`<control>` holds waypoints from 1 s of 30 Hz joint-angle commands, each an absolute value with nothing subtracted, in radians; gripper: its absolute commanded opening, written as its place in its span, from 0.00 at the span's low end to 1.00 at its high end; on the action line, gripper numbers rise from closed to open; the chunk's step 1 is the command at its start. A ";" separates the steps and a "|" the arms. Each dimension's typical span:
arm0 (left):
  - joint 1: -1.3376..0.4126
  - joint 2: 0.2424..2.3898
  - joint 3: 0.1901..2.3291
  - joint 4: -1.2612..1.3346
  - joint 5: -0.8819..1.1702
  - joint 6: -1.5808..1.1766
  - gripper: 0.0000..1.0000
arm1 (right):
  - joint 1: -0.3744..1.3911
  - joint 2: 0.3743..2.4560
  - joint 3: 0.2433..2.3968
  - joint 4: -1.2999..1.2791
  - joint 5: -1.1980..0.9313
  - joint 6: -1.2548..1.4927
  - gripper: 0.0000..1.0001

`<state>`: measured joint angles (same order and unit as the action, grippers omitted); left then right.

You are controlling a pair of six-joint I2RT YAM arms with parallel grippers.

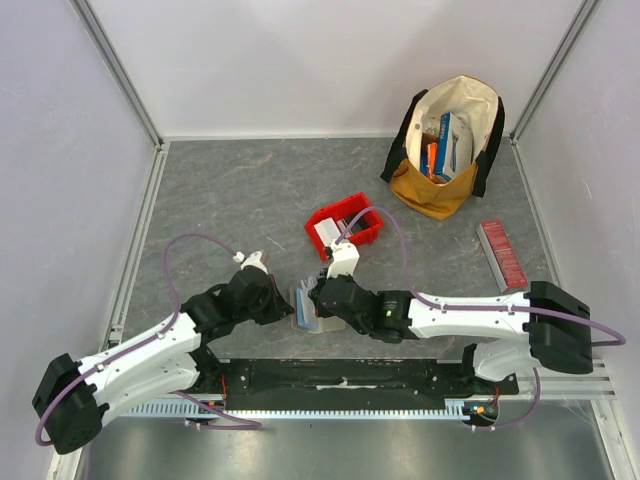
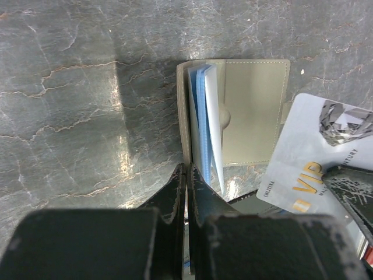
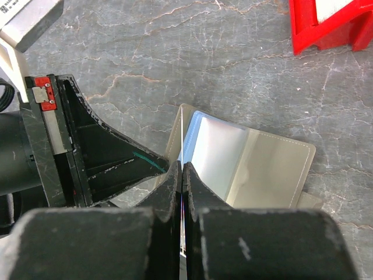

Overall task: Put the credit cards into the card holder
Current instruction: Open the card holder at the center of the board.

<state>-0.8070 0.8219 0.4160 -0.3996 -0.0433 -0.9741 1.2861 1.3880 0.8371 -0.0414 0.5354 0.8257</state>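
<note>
Left wrist: left pincer [image 2: 186, 173] was clamped on holder [image 2: 256, 111] edge; right pincer [image 3: 182, 170] gripped card [image 2: 303, 154] — thin, stiff, slick — best pinched across flat faces.

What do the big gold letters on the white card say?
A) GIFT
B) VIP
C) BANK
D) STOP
B: in the left wrist view, the white card held up next to the open wallet has "VIP" printed on it in gold.
</note>
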 commanded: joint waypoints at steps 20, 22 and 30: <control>-0.808 0.796 0.440 -0.391 -0.038 -0.939 0.02 | 1.309 1.480 0.891 0.045 0.564 0.844 0.00; -0.807 0.792 0.440 -0.391 -0.037 -0.940 0.02 | 1.310 1.488 0.893 0.041 0.563 0.844 0.00; -0.807 0.785 0.437 -0.390 -0.038 -0.943 0.02 | 1.310 1.517 0.902 0.003 0.555 0.851 0.00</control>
